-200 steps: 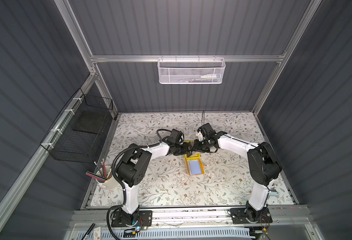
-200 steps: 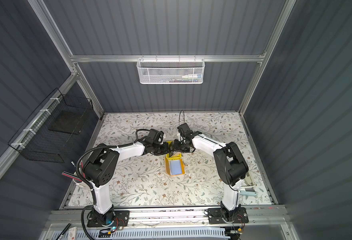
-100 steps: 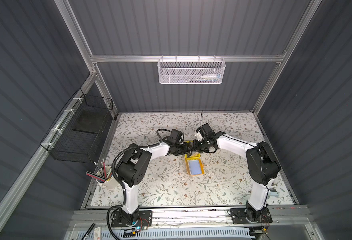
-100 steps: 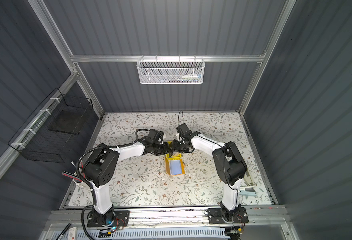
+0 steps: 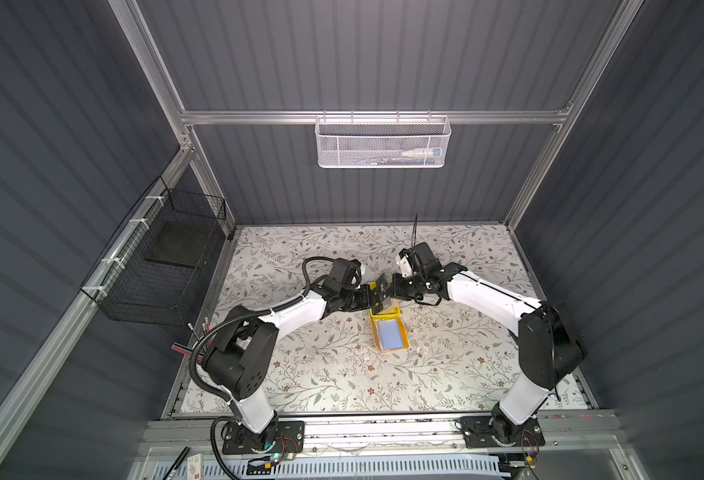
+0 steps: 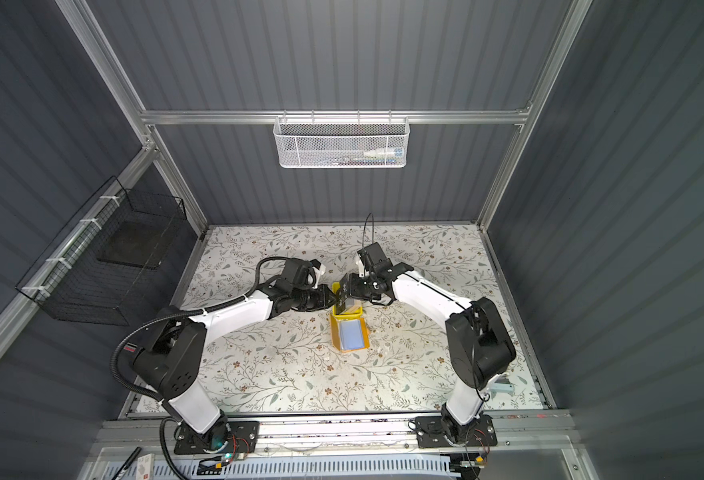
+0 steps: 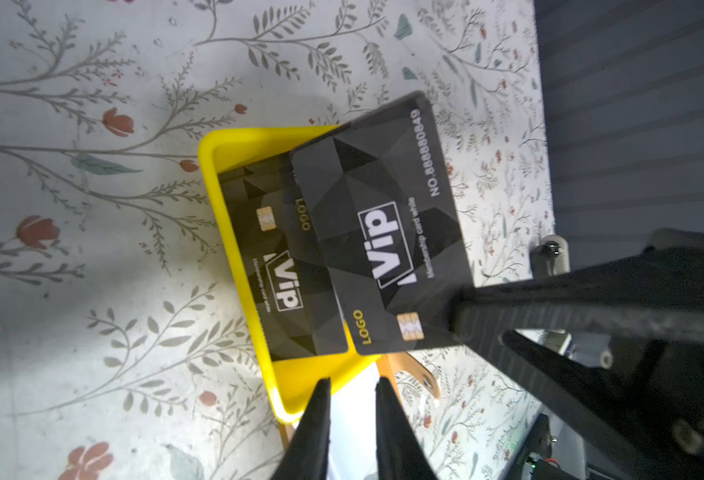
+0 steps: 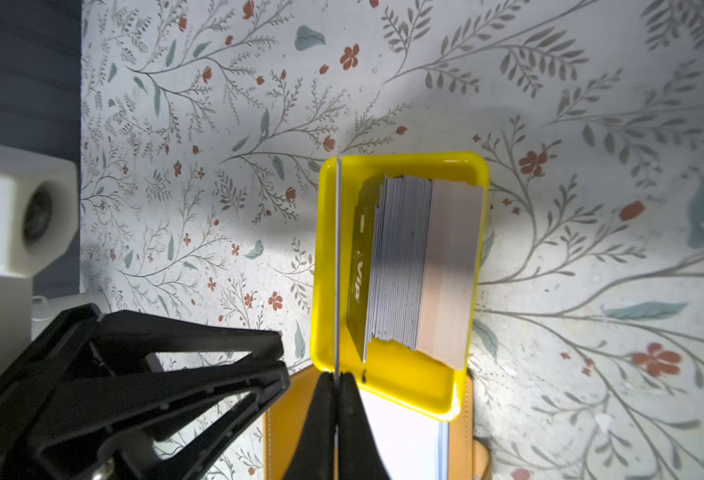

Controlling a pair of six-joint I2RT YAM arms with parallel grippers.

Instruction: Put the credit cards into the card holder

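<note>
My right gripper (image 8: 336, 376) is shut on one edge of a black "VIP" credit card (image 7: 383, 232) and holds it upright above the small yellow tray (image 8: 404, 164). In the right wrist view that card shows only as a thin edge (image 8: 337, 266). A stack of credit cards (image 8: 416, 266) leans in the tray, with a black VIP card (image 7: 283, 266) facing out. My left gripper (image 7: 352, 382) is open beside the held card with nothing between its fingers. The orange card holder (image 5: 389, 336) lies open just in front of the tray, a bluish sleeve page up. Both grippers meet mid-table (image 5: 369, 297) (image 5: 389, 291).
The yellow tray's near end rests over the card holder's edge (image 8: 292, 415). A white mesh basket (image 5: 381, 141) hangs on the back wall and a black wire basket (image 5: 163, 266) on the left wall. Pencils in a cup (image 5: 192, 332) stand at the left table edge.
The right gripper has closed on the held card while the left gripper's jaws have parted off it. Both arms' elbows have swung outward, while the grippers have stayed near the tray.
</note>
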